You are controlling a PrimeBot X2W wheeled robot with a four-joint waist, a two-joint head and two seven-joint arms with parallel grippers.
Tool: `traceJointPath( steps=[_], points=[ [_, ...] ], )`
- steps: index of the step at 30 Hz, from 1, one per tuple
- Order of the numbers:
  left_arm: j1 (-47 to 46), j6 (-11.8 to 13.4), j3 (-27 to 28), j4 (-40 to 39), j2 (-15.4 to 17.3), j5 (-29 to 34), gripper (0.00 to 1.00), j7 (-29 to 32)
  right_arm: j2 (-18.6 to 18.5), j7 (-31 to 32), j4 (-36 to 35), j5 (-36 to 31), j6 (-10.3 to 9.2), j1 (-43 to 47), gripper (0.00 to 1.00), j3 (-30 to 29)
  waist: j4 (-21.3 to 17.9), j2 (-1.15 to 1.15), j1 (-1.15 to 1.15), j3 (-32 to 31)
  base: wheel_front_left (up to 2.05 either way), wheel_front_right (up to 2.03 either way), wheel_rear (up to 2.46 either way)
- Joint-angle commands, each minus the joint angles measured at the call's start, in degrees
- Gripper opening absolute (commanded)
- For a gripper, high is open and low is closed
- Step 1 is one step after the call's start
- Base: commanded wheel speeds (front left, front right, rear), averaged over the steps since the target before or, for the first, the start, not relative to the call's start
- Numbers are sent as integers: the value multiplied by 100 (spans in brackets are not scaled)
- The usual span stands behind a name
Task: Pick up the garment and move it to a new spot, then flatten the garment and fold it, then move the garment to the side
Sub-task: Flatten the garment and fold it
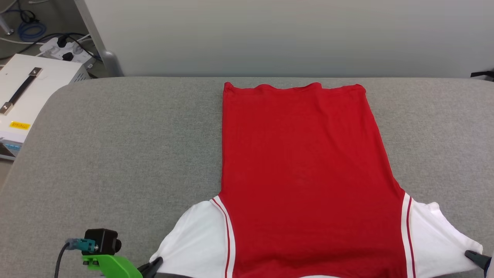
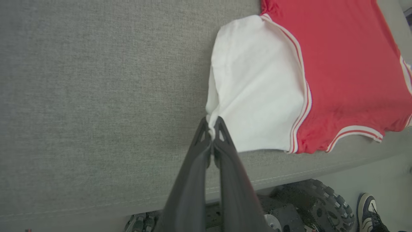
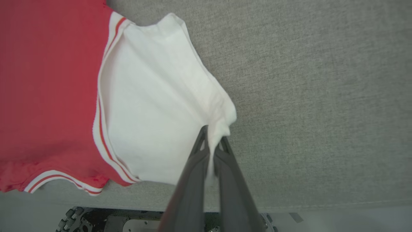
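Note:
The garment (image 1: 305,166) is a red T-shirt with white sleeves and red-and-white stripe trim, spread flat on the grey surface with its hem far from me and its collar at the near edge. My left gripper (image 2: 210,127) is shut on the tip of the white left sleeve (image 2: 254,87); it shows low in the head view as the left gripper (image 1: 156,264). My right gripper (image 3: 212,137) is shut on the end of the white right sleeve (image 3: 154,106), at the right gripper (image 1: 472,256) in the head view. No lettering shows on the upturned side.
The grey padded table (image 1: 115,154) stretches wide to the left and right of the shirt. A white case (image 1: 27,96) with a black handle and a power strip (image 1: 67,50) sit off the far left corner. A person's shoe (image 2: 370,212) and the robot's wheel (image 2: 322,199) lie below the table's near edge.

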Motion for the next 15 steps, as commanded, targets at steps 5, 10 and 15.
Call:
traceJointPath(
  steps=[5, 10, 15],
  points=[
    [11, -32, -3, -252, 23, -155, 0, 128, 207, 327, -430, -289, -10, 78, 0, -212, 34, 0, 1, 121, 0, 0, 0],
    [-73, 22, 4, -626, 24, -167, 0, 182, 283, 675, -823, -388, -10, -74, 36, -306, 73, 0, 1, 383, 0, 0, 0],
    [-63, 157, -5, -1216, 86, -7, 0, 189, 216, 947, -1361, -450, -10, -393, 100, -331, 161, 0, 1, 763, 0, 0, 0]
  ],
)
